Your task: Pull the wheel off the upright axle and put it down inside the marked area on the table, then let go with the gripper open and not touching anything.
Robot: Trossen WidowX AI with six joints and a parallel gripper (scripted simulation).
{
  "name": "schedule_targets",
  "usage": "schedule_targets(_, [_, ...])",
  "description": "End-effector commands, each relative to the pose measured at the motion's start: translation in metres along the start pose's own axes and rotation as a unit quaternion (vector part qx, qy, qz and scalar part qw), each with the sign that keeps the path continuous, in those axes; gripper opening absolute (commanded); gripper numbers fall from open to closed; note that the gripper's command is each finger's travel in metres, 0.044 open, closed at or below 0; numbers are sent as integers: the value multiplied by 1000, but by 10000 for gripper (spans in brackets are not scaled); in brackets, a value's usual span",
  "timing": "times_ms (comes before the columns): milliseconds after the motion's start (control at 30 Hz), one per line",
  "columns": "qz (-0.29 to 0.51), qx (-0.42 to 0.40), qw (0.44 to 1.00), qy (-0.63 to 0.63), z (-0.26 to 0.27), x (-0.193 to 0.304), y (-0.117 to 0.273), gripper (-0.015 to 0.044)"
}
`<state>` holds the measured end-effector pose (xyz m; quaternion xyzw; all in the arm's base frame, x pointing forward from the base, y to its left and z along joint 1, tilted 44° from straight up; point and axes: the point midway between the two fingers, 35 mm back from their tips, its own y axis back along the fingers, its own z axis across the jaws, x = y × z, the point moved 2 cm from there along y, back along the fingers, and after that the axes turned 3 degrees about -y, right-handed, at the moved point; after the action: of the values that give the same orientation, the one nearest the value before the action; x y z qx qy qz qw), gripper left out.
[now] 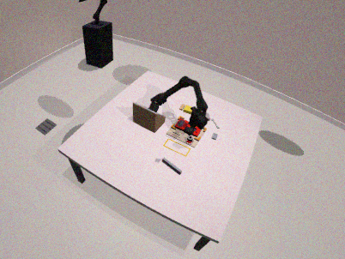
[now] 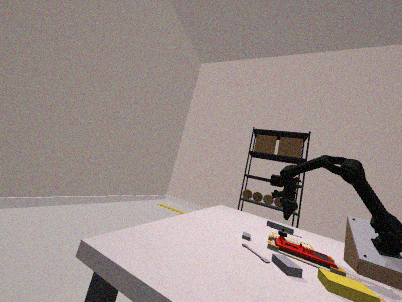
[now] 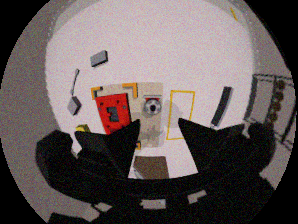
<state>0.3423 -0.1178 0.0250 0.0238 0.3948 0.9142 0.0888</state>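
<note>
From the top view, a black pedestal (image 1: 98,43) stands on the floor at the upper left, off the white table (image 1: 129,171). On the table, left of centre, sits a brown wedge-shaped block (image 1: 148,117), and over the board to its right hangs the gripper (image 1: 154,103) at the end of the arm (image 1: 189,87), which arches over from its base to the right. Right of the block lies a tan board carrying a red plate (image 1: 185,126); the wheel (image 1: 189,138) shows only as a small dark and red spot on the board's lower right end, on its axle. Just below the board is the yellow-outlined marked area (image 1: 176,147), and lower still a grey bar (image 1: 172,165). A yellow block (image 1: 187,109) lies above the board.

The exterior view shows a black shelf rack (image 2: 274,172) with boxes against the far wall; the gripper hangs in front of it, well above the table, pointing down.

Only the wrist view looks between the two dark fingers: they stand moderately apart with nothing between them. Through the gap, the wheel appears as a small round shape on the tan board, the red plate to its left and the yellow outline to its right.
</note>
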Motion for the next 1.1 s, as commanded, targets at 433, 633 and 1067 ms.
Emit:
schedule_targets(433, [-1,-5,1000,-3,8,-3,-69,300])
schedule_targets(633, [-1,-5,1000,-3,9,-3,-74,300])
schedule_targets(1067, [5,-4,1000,2,10,-3,-72,115])
